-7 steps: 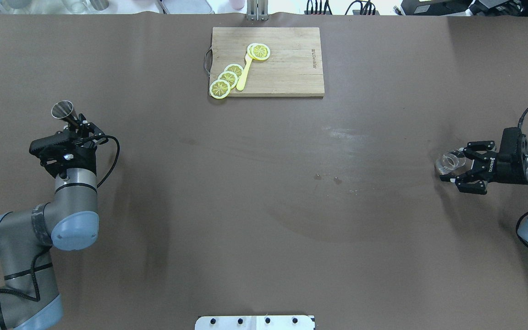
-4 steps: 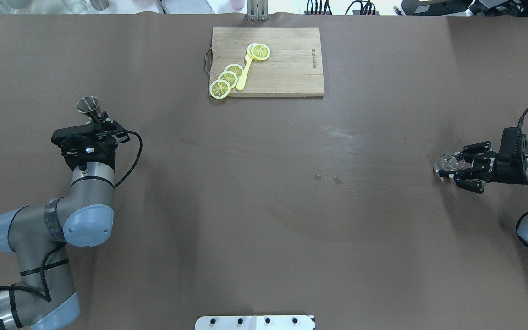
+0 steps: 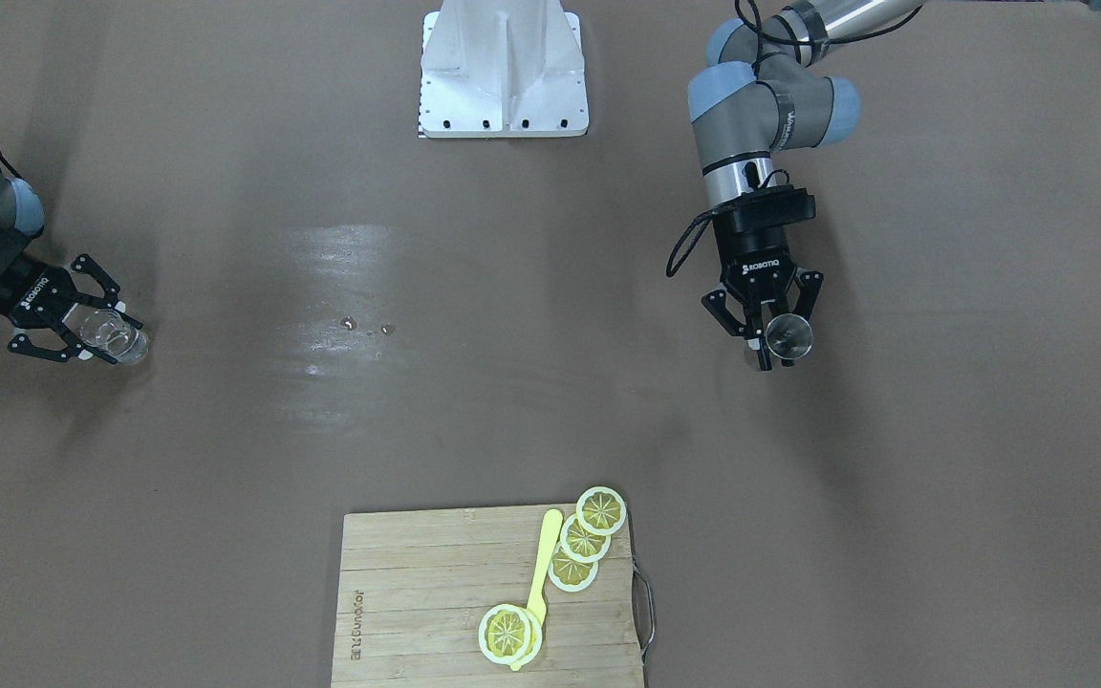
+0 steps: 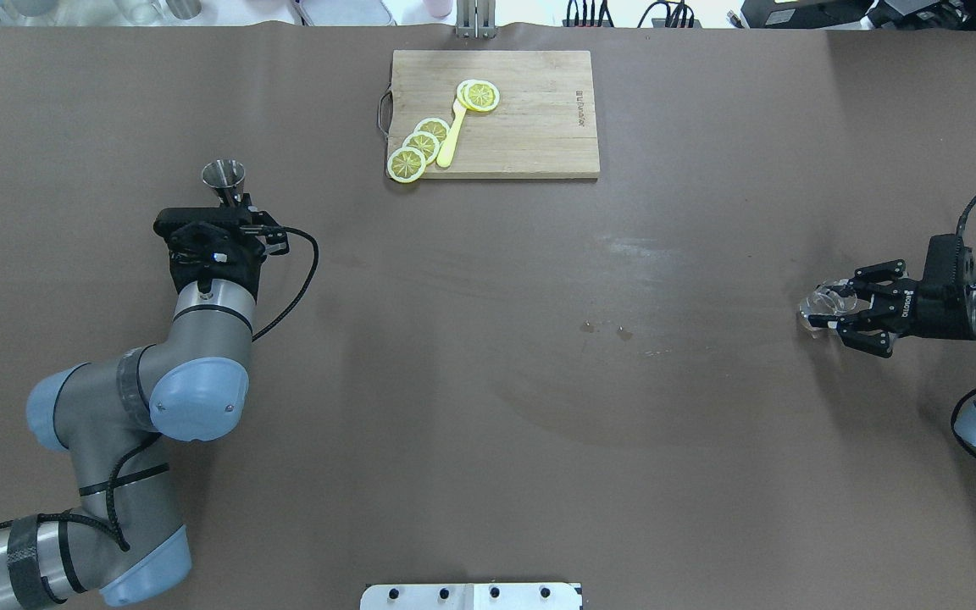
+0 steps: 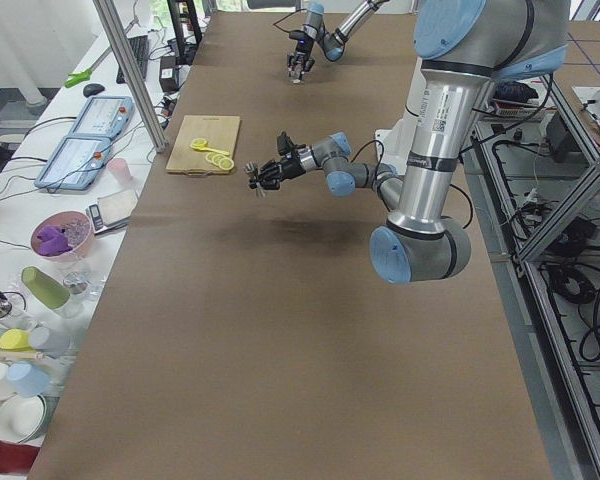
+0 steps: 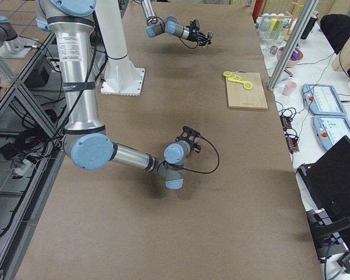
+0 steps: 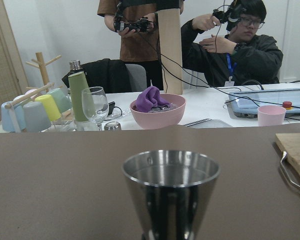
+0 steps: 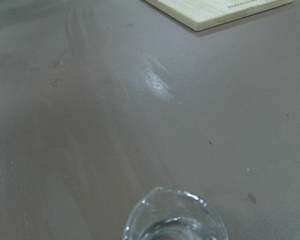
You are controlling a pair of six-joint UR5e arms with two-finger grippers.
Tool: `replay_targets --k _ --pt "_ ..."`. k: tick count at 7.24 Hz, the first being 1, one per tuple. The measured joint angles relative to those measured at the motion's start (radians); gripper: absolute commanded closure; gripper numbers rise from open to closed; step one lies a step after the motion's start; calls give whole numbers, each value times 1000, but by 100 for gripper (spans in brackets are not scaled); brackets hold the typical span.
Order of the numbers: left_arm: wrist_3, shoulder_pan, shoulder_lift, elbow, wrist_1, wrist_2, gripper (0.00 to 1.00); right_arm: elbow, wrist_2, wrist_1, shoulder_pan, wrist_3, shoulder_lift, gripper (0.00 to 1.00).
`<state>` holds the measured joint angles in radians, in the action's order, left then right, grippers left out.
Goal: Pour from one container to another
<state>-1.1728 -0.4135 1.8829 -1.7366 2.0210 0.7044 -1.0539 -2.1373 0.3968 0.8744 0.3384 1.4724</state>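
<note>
A steel cone-shaped jigger (image 4: 223, 174) stands upright in the air with my left gripper (image 4: 235, 202) shut on its lower part, over the table's left half. It shows at the bottom middle of the left wrist view as the jigger (image 7: 171, 189), and the front view shows the jigger (image 3: 788, 338) in the left gripper (image 3: 768, 334). At the far right, my right gripper (image 4: 829, 308) is shut on a small clear glass (image 4: 818, 301) close to the tabletop. The glass (image 3: 117, 338) sits between the right gripper's (image 3: 92, 330) jaws. The right wrist view shows the glass's top, the tabletop and the board's corner.
A wooden cutting board (image 4: 530, 127) at the far middle carries lemon slices (image 4: 420, 146) and a yellow utensil (image 4: 451, 135). Small dark drops (image 4: 607, 330) mark the table's middle. A white base plate (image 4: 471, 596) sits at the near edge.
My left arm has carried the jigger to the right and farther forward. The right gripper's fingers closed in from wide open onto the glass, which shifted slightly left.
</note>
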Motion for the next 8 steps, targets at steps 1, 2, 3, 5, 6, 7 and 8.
replay_targets --k 1,2,3,5,6,7,8 --pt "92 -7 14 -18 18 44 100 -9 -6 2 0 -4 1 100" --pt "185 -17 29 -31 58 106 100 -26 -21 -3 5 -6 1 100" --pt "275 -34 45 -35 114 185 100 -52 -43 -24 18 -8 0 100" --pt "438 -71 81 -29 189 326 100 -131 -96 -145 50 -11 -19 100" --pt "521 -86 104 -16 217 379 100 -198 -120 -248 59 -13 -28 100" --pt "596 -102 128 4 250 443 100 -282 -133 -375 62 -22 -32 100" --pt "659 -115 152 28 282 512 100 -364 -143 -515 62 -51 -38 100"
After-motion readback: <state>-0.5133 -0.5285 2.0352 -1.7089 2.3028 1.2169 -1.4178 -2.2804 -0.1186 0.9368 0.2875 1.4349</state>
